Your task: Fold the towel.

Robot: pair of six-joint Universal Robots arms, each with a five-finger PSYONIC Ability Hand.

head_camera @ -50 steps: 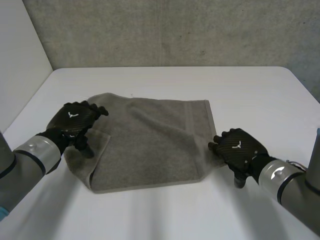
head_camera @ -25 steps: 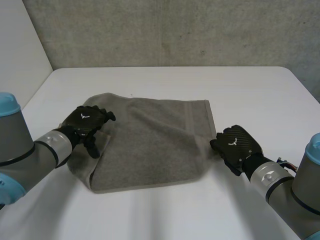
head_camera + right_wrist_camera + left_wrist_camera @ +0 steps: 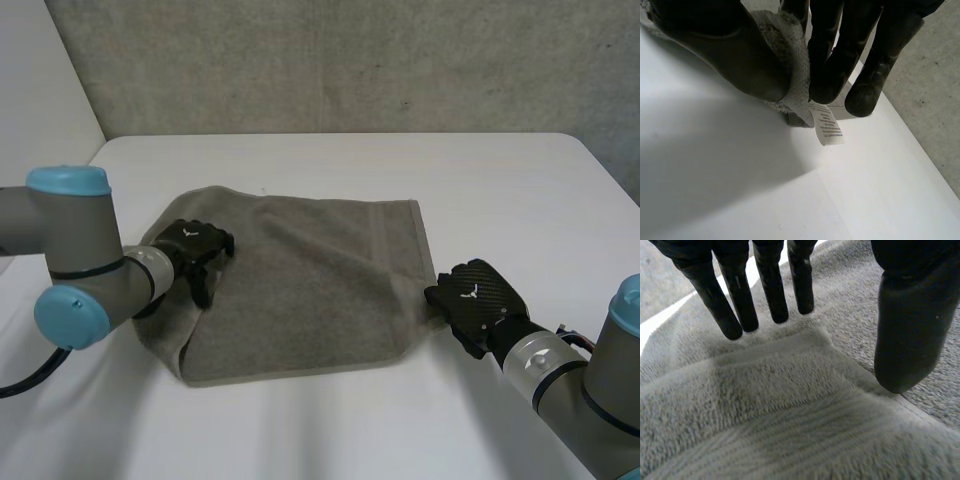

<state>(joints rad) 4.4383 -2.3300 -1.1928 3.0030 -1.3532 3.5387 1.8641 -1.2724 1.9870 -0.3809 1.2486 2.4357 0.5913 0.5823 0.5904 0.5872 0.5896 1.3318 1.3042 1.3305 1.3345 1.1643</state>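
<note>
While the towel (image 3: pixel 310 290) lies spread on the surface (image 3: pixel 480 190), left hand (image 3: pixel 195 245) sits on its left edge, right hand (image 3: pixel 475 300) at its right corner. Left wrist: straight fingers (image 3: pixel 772 290) straddle a ridge, unclosed. Right wrist: corner pinched, label (image 3: pixel 826 127) dangling. Grasp step; next, probably, left must close.

Left hand (image 3: pixel 192 243) low, fingers (image 3: pixel 771 290) straight, thumb apart; right hand (image 3: pixel 473 295) fingers pinched against thumb.

White table (image 3: pixel 500 190); grey towel (image 3: pixel 310 290) spread flat, left of centre.
</note>
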